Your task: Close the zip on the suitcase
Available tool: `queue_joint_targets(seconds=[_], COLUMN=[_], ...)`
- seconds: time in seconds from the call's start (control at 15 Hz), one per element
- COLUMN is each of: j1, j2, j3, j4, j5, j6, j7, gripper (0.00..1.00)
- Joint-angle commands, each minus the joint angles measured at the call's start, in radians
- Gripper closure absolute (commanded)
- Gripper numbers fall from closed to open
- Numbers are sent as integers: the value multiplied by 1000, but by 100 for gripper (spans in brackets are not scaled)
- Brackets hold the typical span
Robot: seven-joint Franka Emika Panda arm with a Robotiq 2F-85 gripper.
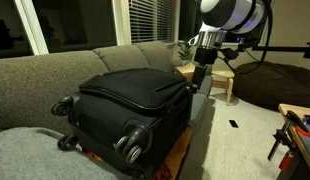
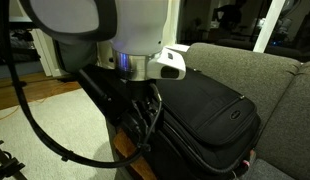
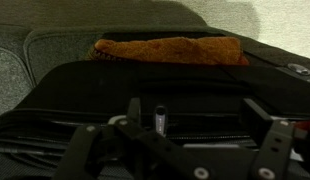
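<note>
Black fabric suitcase (image 1: 130, 100) lies flat w/ wheels fwd, zip (image 3: 210, 133) running along lid edge. Gripper (image 1: 199, 82) at its far corner, jaws spread wide, holding nothing. Grey sofa (image 1: 55, 70) behind; orange-brown cloth (image 3: 165, 50) beyond.

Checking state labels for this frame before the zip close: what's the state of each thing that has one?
gripper, open, holding nothing, at the suitcase's edge.
suitcase, lying flat on the sofa, lid down.
zip, too dark to tell whether it is open or shut.
blinds, lowered.
stool, upright.
</note>
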Motion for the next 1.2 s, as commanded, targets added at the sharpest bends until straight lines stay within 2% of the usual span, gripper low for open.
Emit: queue_joint_targets(seconds=[0.0, 0.13, 0.2, 0.27, 0.4, 0.53, 0.6, 0.67, 0.73, 0.87, 1.13], j1=[-20, -14, -16, -16, -17, -18, -19, -19, -19, -23, -29], j2=[-11, -5, -2, -1, 2, 5, 9, 11, 14, 17, 30], j3=[14, 6, 5, 5, 4, 3, 2, 1, 1, 2, 4], j4=[-16, -13, -9, -8, -5, -1, 2, 4, 7, 11, 23], j5=[49, 73, 85, 92, 106, 118, 122, 125, 130, 134, 141], j6=[11, 11, 10, 10, 8, 10, 11, 12, 17, 21, 20], j7=[-19, -31, -38, -40, -46, -54, -56, -57, -60, -63, -69], gripper=[0, 0, 17, 28, 40, 44, 32, 15, 13, 2, 0])
